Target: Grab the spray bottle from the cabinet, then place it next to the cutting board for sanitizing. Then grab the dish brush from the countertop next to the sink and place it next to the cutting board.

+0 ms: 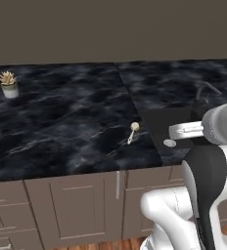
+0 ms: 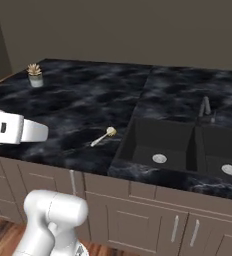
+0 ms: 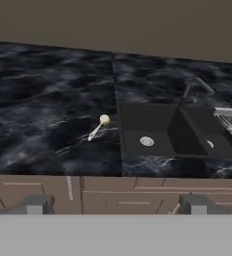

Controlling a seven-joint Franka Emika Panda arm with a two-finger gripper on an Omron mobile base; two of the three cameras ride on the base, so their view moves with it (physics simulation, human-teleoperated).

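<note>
dish brush [image 3: 98,126] on countertop [image 3: 48,110] (beside sink [image 3: 158,131])

The cream-headed dish brush [image 1: 132,132] lies flat on the black marble tabletop [image 1: 61,117], just left of the sink.

White rounded arm links with dark joints
</note>
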